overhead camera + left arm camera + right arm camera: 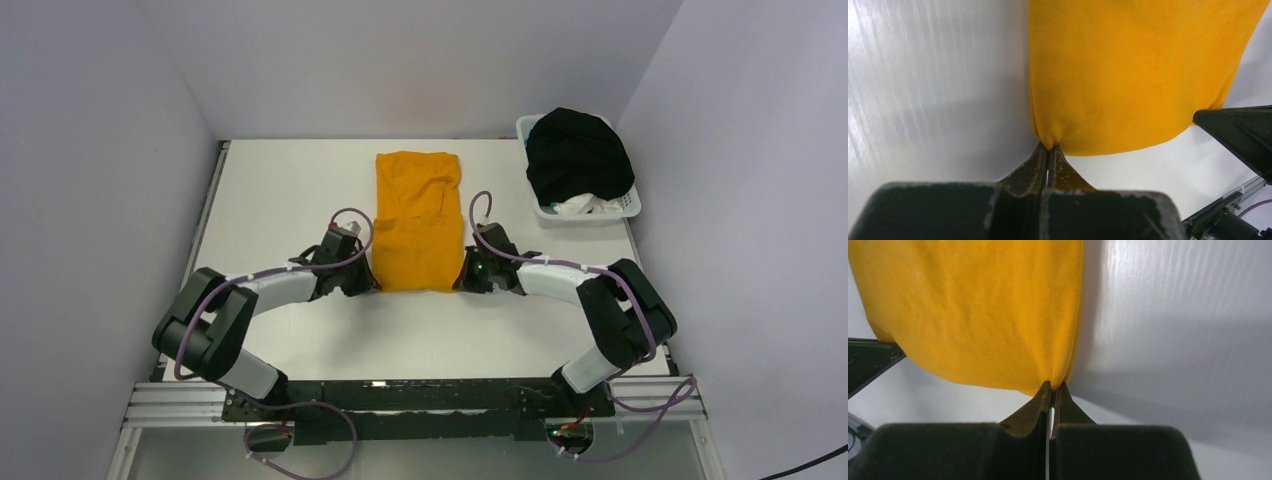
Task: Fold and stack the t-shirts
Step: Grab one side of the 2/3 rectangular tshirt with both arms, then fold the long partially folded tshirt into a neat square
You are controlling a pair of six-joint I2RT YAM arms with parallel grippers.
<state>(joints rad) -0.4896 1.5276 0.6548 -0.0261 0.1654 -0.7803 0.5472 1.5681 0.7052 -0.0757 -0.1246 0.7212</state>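
Observation:
A mustard-orange t-shirt [417,220] lies in a long narrow strip down the middle of the white table [280,200]. My left gripper [366,284] is shut on its near left corner; the left wrist view shows the cloth [1128,75] pinched at the fingertips [1049,148]. My right gripper [463,281] is shut on its near right corner; the right wrist view shows the cloth [978,315] pinched at the fingertips [1053,385]. The near hem hangs slightly lifted between the two grippers. A black t-shirt [578,155] is heaped in the basket at the back right.
A white plastic basket [628,205] stands at the back right corner with the black shirt and some white cloth [578,205] in it. Grey walls close the left, back and right sides. The right gripper's dark tip shows at the left wrist view's right edge [1243,132].

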